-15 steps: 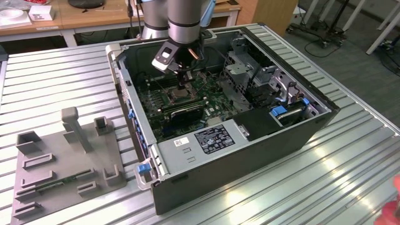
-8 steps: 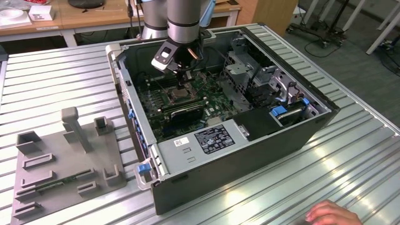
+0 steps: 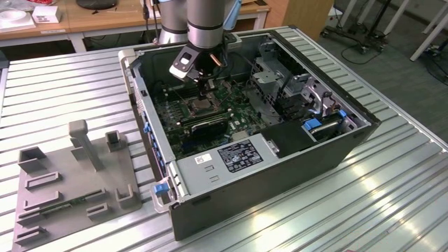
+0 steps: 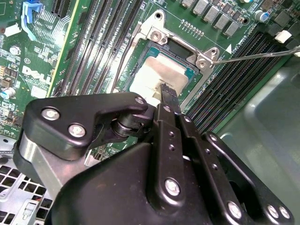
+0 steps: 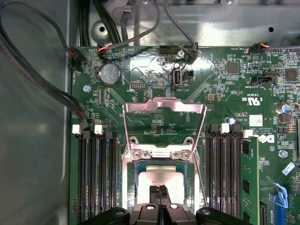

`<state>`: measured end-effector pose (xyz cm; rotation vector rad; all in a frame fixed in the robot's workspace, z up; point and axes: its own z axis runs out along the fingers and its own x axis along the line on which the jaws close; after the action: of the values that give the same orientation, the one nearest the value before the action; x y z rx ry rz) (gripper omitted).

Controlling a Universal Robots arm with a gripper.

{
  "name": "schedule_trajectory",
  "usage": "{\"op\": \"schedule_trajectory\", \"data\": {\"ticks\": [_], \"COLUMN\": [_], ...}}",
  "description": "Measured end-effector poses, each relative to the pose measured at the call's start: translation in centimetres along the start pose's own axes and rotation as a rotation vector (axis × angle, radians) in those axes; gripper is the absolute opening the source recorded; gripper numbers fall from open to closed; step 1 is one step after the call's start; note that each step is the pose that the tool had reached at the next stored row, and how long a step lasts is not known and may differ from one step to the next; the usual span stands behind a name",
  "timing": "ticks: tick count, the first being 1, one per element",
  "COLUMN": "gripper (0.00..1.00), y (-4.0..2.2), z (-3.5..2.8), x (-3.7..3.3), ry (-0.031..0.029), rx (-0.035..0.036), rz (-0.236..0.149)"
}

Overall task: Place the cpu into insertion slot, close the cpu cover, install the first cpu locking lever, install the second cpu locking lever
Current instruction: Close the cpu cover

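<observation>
Your gripper (image 5: 159, 189) has its two fingers pinched together with nothing I can see between them. The tips point down and sit on or just above the cpu (image 5: 161, 178), and I can't tell from either wrist view whether there's actual contact. The cpu is right under the tips, lying flat inside the slot (image 4: 174, 46), so step one looks done or near enough to me. It looks square to the socket walls with no corner cocked up, though the fingers hide its near edge

Going out from the hand: the cover (image 5: 164, 107) is just past the tips on the far side of the slot, swung open on its hinge, so that's not closed yet. One lever (image 4: 255, 56) sticks out loose off to the side, unhooked. By my count that's one step of four down, with the cover and both levers left

The chip itself is a small flat square with a pale silvery metal top catching the light and a thin green edge showing around it. Ram slots (image 5: 96, 178) run along both sides of the hand, and all of it sits down inside the open case (image 3: 280, 173)
</observation>
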<state>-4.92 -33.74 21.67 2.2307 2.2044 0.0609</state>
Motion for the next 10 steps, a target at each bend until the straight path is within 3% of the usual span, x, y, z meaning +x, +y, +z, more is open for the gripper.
{"op": "schedule_trajectory", "data": {"ticks": [6,10], "gripper": [0.11,0.11], "y": [0.0,0.02], "z": [-0.09,-0.68], "x": [0.01,0.02], "ry": [-0.0003,0.0], "rx": [0.0002,0.0], "rz": [0.0,0.0]}}
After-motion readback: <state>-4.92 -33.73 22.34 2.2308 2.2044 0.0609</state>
